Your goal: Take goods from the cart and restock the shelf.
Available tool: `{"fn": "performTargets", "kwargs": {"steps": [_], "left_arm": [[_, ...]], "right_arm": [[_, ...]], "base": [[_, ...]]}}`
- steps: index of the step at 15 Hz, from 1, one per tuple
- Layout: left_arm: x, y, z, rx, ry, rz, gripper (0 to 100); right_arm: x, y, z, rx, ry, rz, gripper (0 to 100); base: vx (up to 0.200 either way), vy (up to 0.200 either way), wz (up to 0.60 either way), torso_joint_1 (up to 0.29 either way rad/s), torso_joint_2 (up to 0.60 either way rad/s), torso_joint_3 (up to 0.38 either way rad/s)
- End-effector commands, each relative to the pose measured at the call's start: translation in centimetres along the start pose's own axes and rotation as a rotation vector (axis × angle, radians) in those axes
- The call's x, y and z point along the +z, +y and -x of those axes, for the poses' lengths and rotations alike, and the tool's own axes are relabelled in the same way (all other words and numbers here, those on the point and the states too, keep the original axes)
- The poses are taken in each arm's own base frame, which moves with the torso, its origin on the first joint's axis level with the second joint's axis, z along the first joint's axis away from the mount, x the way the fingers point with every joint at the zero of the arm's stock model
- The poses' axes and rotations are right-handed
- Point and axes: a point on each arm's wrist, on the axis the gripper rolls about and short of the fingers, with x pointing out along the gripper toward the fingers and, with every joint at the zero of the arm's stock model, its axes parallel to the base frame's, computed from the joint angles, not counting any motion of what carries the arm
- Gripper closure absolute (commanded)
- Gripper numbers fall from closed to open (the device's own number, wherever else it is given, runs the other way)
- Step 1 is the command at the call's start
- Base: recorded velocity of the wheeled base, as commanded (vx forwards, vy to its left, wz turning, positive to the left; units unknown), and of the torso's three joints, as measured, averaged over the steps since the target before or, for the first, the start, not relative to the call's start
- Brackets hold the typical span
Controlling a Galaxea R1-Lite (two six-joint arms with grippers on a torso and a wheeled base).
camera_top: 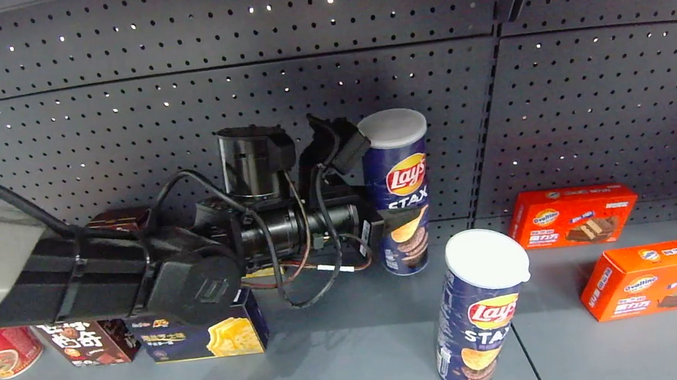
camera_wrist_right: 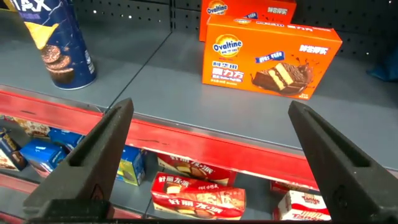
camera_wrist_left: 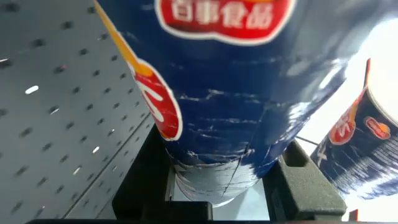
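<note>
A blue chip can (camera_top: pixel 400 192) is held upright in the air above the back of the grey shelf (camera_top: pixel 346 357). My left gripper (camera_top: pixel 398 216) is shut on the chip can low on its body. In the left wrist view the can (camera_wrist_left: pixel 217 93) sits snug between the two black fingers (camera_wrist_left: pixel 149 183). A second blue chip can (camera_top: pixel 479 311) stands near the shelf's front edge, also seen as the can (camera_wrist_right: pixel 59 43) in the right wrist view. My right gripper (camera_wrist_right: pixel 210 109) is open and holds nothing, in front of the shelf's red front edge (camera_wrist_right: pixel 205 134).
Two orange boxes (camera_top: pixel 571 216) (camera_top: pixel 662 276) lie on the shelf to the right. At the left, under my arm, stand a red cup (camera_top: pixel 0 351), a brown box (camera_top: pixel 89 343) and a blue box (camera_top: pixel 208 335). The lower shelf holds more packs (camera_wrist_right: pixel 199 193).
</note>
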Motion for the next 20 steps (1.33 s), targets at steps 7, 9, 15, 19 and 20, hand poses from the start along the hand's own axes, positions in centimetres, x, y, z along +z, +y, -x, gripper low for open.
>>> {"fn": "performTargets", "kwargs": {"steps": [7,9,15,19,20], "left_arm": [[-4.1,3.7,-2.8,-0.041,0.047,-0.016,100],[-5.3,4.8,-3.4,-0.028,0.058,-0.039,100],[-5.0,6.5,-5.8,-0.065,0.027,-0.050,100],[-5.1,6.9,-6.6,-0.067,0.031,-0.050,100],[-5.0,6.9,-6.7,-0.068,0.028,-0.052,100]], "right_arm": [[0.0,0.0,0.0,0.000,0.002,0.000,0],[0.0,0.0,0.0,0.000,0.002,0.005,0],[0.0,0.0,0.0,0.003,0.000,0.006,0],[0.0,0.0,0.0,0.017,0.001,0.007,0],[0.0,0.0,0.0,0.015,0.001,0.007,0]], "base": [[0.000,0.000,0.00,0.000,0.00,0.000],[0.000,0.000,0.00,0.000,0.00,0.000],[0.000,0.000,0.00,0.000,0.00,0.000],[0.000,0.000,0.00,0.000,0.00,0.000],[0.000,0.000,0.00,0.000,0.00,0.000]]}}
